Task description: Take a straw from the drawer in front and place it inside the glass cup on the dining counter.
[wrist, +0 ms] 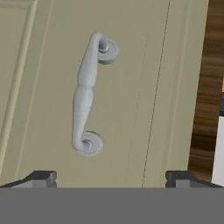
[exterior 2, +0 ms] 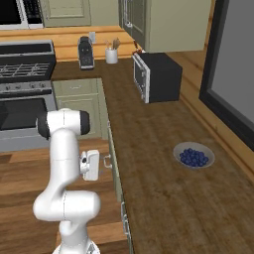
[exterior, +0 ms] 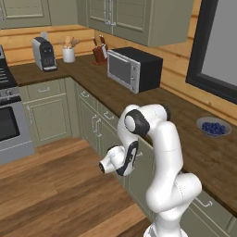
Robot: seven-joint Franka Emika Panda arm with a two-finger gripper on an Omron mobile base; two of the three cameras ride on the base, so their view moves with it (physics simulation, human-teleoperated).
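Note:
A sage-green drawer front (wrist: 144,87) with a silver bar handle (wrist: 85,94) is seen close up in the hand view, and the drawer is shut. My gripper (wrist: 111,178) is open, its two dark tips spread wide just short of the panel, with the handle lying between and ahead of them. From the right base view the hand (exterior 2: 92,165) hangs level with the handle (exterior 2: 106,161), right under the worktop edge. The straw is hidden. The glass cup and the dining counter are out of view.
On the brown worktop (exterior: 176,115) stand a microwave (exterior: 134,68), a bowl of blueberries (exterior: 213,127), a coffee machine (exterior: 44,54) and a utensil holder (exterior: 68,53). A stove (exterior: 7,115) is at the left. Wood floor (exterior: 55,185) lies open beside the arm.

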